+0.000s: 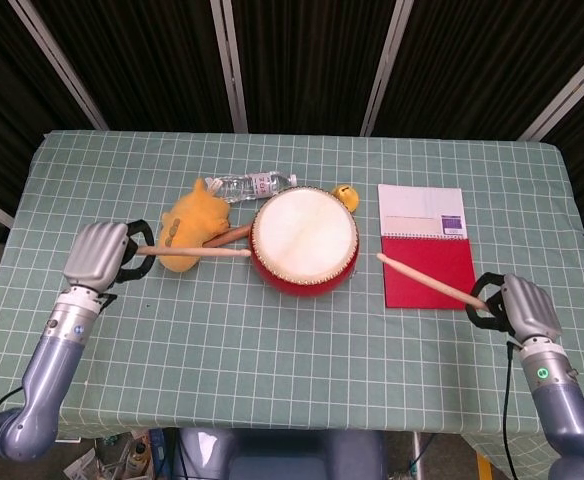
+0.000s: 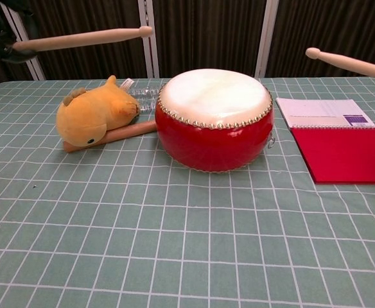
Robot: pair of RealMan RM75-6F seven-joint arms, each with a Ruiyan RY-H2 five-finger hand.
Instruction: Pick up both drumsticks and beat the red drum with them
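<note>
The red drum (image 1: 305, 241) with a white skin stands mid-table, also in the chest view (image 2: 215, 119). My left hand (image 1: 100, 255) grips a wooden drumstick (image 1: 194, 252) raised in the air, its tip pointing right toward the drum's left rim; the chest view shows this left drumstick (image 2: 85, 38) high above the table. My right hand (image 1: 520, 306) grips the other drumstick (image 1: 428, 279), lifted over the red notebook with its tip pointing left toward the drum. In the chest view the right drumstick (image 2: 348, 62) shows, high at the right edge.
A yellow plush toy (image 1: 188, 233) lies left of the drum on a wooden stick (image 2: 120, 134). A plastic bottle (image 1: 255, 185) and a small yellow toy (image 1: 346, 195) lie behind the drum. A red and white notebook (image 1: 426, 245) lies to the right.
</note>
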